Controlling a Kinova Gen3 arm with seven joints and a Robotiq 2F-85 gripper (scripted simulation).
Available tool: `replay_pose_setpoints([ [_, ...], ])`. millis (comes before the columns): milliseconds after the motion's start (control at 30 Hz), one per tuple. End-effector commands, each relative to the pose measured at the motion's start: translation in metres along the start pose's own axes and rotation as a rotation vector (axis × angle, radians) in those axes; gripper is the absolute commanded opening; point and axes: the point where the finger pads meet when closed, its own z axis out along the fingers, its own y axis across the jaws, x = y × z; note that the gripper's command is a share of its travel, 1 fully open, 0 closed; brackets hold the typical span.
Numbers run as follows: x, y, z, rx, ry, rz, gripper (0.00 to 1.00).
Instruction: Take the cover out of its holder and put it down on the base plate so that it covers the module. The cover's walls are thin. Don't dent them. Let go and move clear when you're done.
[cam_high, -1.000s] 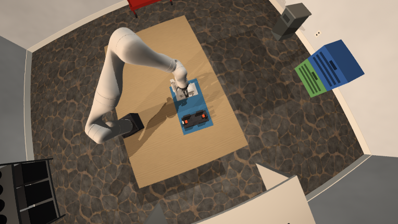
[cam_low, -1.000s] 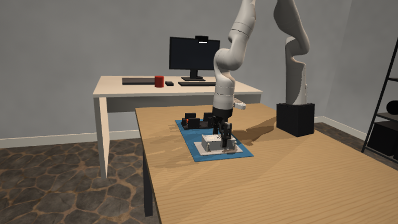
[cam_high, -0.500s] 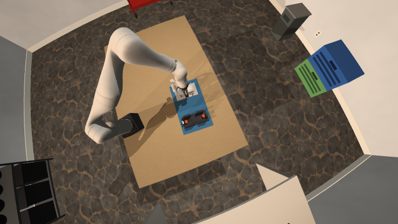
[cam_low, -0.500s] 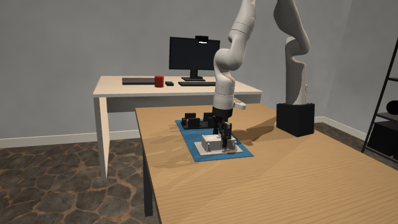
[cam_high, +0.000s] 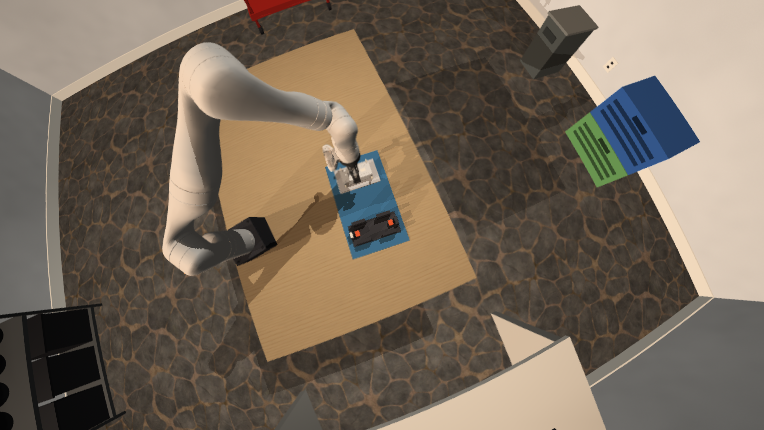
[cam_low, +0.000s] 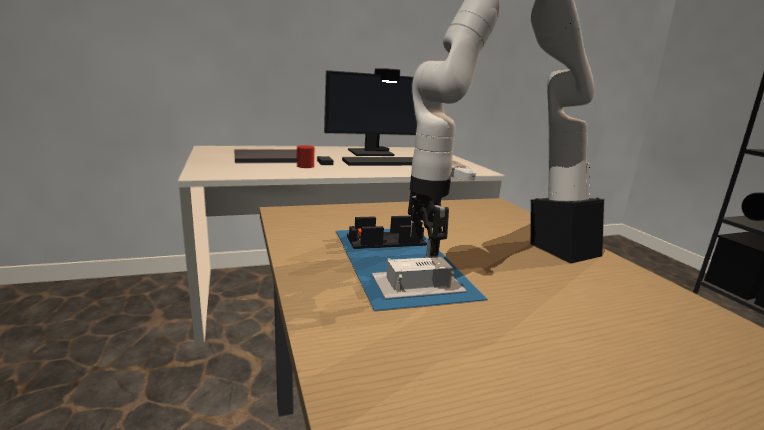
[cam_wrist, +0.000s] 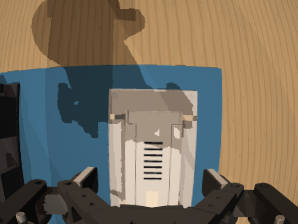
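The grey cover (cam_low: 418, 271) with a slotted top sits on the light base plate (cam_low: 419, 288), on the near part of the blue mat (cam_low: 406, 269). It also shows in the wrist view (cam_wrist: 152, 152) and in the overhead view (cam_high: 361, 175). The module is hidden under it. My gripper (cam_low: 430, 235) is open and empty, raised just above the cover's far side; its fingers stand wide to either side of the cover. The black holder (cam_low: 380, 231) with orange marks stands empty at the mat's far end; it also shows from above (cam_high: 374, 228).
The arm's black pedestal (cam_low: 566, 228) stands about midway along the table's right edge. A desk with a monitor (cam_low: 368, 109) and a red cup (cam_low: 305, 156) stands behind the table. A black shelf (cam_low: 740, 213) is at the right.
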Motion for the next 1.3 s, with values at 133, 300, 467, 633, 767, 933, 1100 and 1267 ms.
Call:
replay_pose_setpoints([
  [133,-0.002,0.002,-0.021,-0.004,-0.006,-0.001,1.00],
  [300,-0.002,0.003,-0.051,-0.005,-0.008,-0.002,1.00],
  [467,-0.002,0.003,-0.063,-0.006,-0.008,-0.002,1.00],
  [633,-0.002,0.002,-0.060,-0.004,-0.005,-0.001,1.00],
  [767,-0.002,0.003,-0.059,-0.005,-0.007,-0.001,1.00],
  [933,-0.002,0.003,-0.057,-0.006,-0.008,-0.002,1.00],
  [1100,-0.002,0.003,-0.057,-0.006,-0.008,-0.002,1.00],
  [1267,-0.002,0.003,-0.055,-0.006,-0.008,-0.002,1.00],
])
